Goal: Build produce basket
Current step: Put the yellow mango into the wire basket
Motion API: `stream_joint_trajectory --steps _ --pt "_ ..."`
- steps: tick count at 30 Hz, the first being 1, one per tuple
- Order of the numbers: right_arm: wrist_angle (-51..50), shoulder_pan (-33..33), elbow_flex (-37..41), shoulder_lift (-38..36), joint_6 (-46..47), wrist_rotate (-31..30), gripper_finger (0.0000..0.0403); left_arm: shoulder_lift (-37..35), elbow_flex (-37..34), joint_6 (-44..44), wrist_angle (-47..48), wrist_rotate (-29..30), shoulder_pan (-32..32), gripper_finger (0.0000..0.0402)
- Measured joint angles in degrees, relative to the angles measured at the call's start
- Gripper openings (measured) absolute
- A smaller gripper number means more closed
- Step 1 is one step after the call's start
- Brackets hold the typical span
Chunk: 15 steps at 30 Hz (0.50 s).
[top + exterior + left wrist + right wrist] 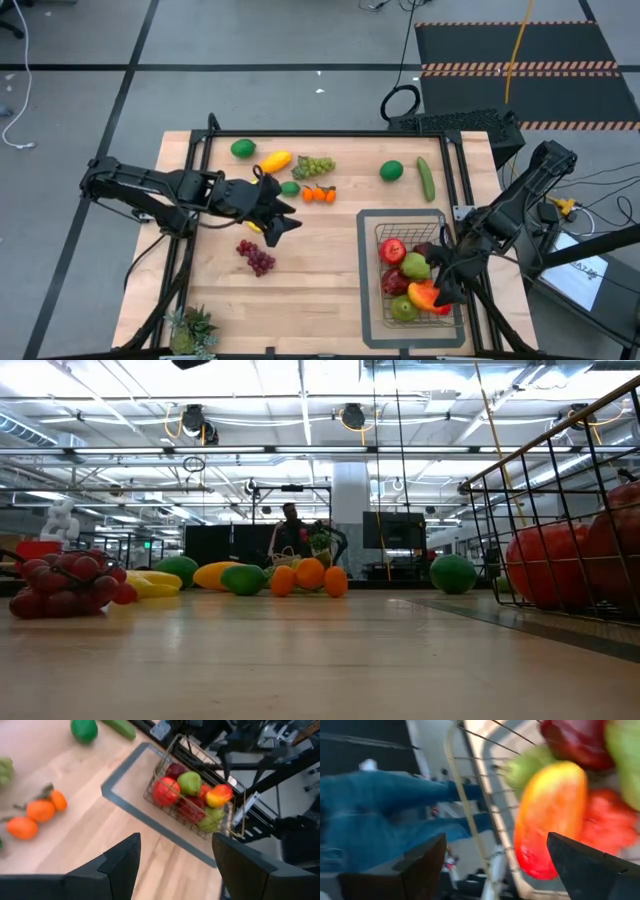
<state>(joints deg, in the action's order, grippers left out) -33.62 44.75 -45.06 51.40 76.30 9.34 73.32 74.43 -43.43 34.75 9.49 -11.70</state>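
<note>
Red grapes [256, 256] lay closest to the low camera, on bare wood toward the front-left part of the counter [310, 290]. Just behind them the left tool [283, 222] hovered over the middle of the counter, its fingers [117, 865] spread wide with nothing between them, and something yellow showed just under the left arm's wrist. Further back, near the far edge, sat a green lime [243, 148], a yellow mango [275, 161], a bunch of green grapes [314, 165], a small green fruit [290, 187] and three oranges [319, 194]. A second lime [391, 171] and a cucumber [427, 178] lay toward the far-right corner.

At the front-right corner the wire basket [381, 322] stood on a flat grey tray [366, 280]. Inside it were a red apple [393, 250], a green pear [415, 265], a dark red fruit [395, 283], a green apple [404, 309] and a red-and-yellow mango [547, 817]. Above the basket's right side hung the right tool [437, 290], parted and empty, just over that mango. A spiky potted plant [192, 328] stood at the front-left corner.
</note>
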Motion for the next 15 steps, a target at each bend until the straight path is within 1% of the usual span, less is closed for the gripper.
stream_joint_trajectory --steps 3,6,10,15 --pt "4.39 -0.02 -0.01 -0.65 2.05 -2.28 0.033 0.0 0.0 -2.35 1.71 -1.75 0.0 0.0243" --pt "8.3 -0.02 -0.02 -1.13 4.62 -7.59 0.0324 0.0 0.0 -6.19 5.66 -2.04 -0.34 0.0243" --pt "13.94 -0.04 -0.02 -1.28 6.82 -16.96 0.0317 0.0 0.0 -9.41 11.52 -2.11 -0.87 0.0243" --pt "20.24 -0.65 -0.02 -1.28 5.27 -31.15 0.0315 0.13 0.0 -11.74 19.16 -1.76 -0.91 0.0243"
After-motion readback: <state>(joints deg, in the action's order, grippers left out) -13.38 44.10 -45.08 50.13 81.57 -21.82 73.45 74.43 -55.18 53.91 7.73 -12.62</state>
